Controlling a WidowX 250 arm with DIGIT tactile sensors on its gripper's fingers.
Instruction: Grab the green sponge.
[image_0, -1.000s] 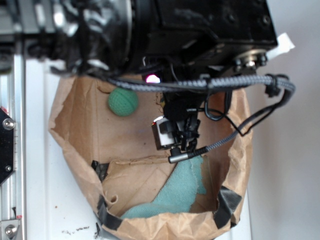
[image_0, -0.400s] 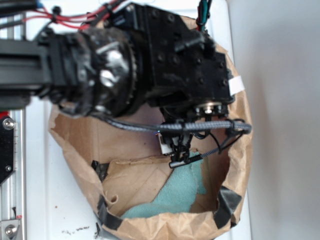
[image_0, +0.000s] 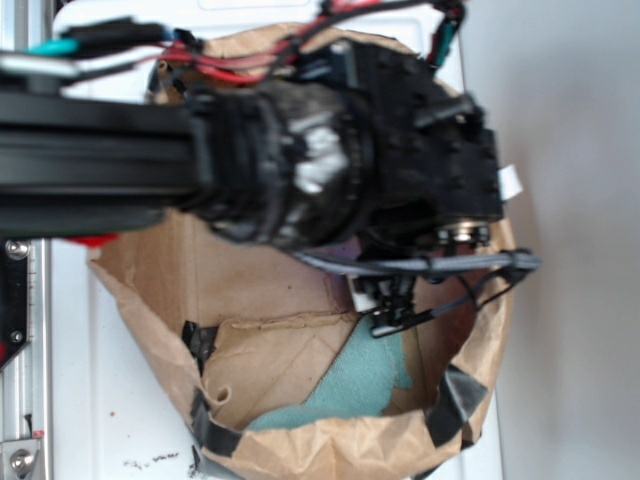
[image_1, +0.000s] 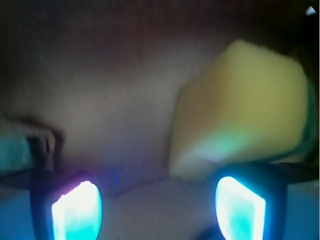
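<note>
Gripper (image_1: 159, 210), wrist view: two fingers spread apart with empty space between them, their pads glowing cyan at the lower edge of the frame, left pad (image_1: 77, 212) and right pad (image_1: 239, 207); nothing is pinched. Green sponge (image_1: 240, 112): a bright yellow foam block with a thin dark green layer along its right side, lying on the brown paper floor at upper right of the wrist view; its lower corner sits just above the right pad, and whether the two touch cannot be told; the sponge lies mostly beyond the gap rather than between the pads. Teal cloth (image_1: 12, 152): a blurred strip at the left edge of the wrist view.

Exterior view: the black arm (image_0: 300, 165) reaches in from the left and covers the upper half of the paper bag (image_0: 300, 445); the gripper (image_0: 392, 305) hangs down inside the bag, only partly visible below the wrist housing and a grey cable (image_0: 430, 265); the teal cloth (image_0: 370, 375) lies on the bag floor just below the gripper; black tape patches (image_0: 455, 400) mark the bag's crumpled rim; the sponge is hidden by the arm in this view.
</note>
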